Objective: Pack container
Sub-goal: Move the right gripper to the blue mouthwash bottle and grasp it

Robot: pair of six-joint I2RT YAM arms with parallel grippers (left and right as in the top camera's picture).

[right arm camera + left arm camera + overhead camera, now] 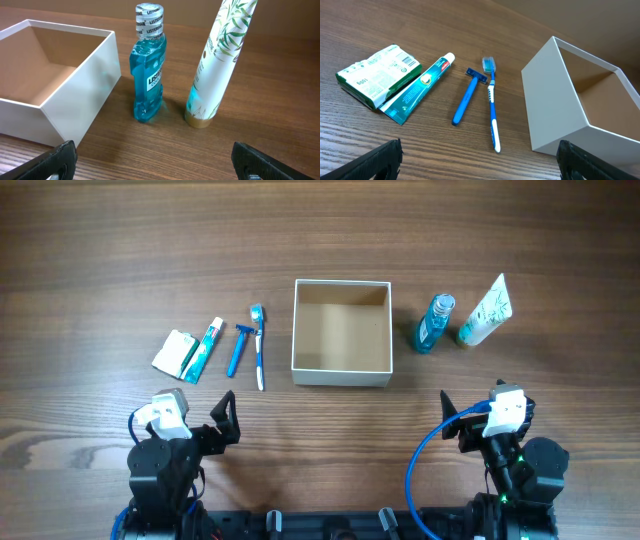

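Left tool (pixel 480 152) agape, right tool (pixel 154 152) agape, container (pixel 340 376) ahead, toothbrush (pixel 260 348) near it

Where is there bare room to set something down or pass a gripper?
The container is empty inside. Bare wood strips lie between toothbrush and container, between container and mouthwash bottle, and a wide band in front of the container, between the left gripper and right gripper. Crowded: soap packet, toothpaste, razor and toothbrush lie close together; the tube stands beside the bottle.

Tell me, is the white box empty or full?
Empty. The square white cardboard box shows only its bare tan-brown floor inside, nothing in it.
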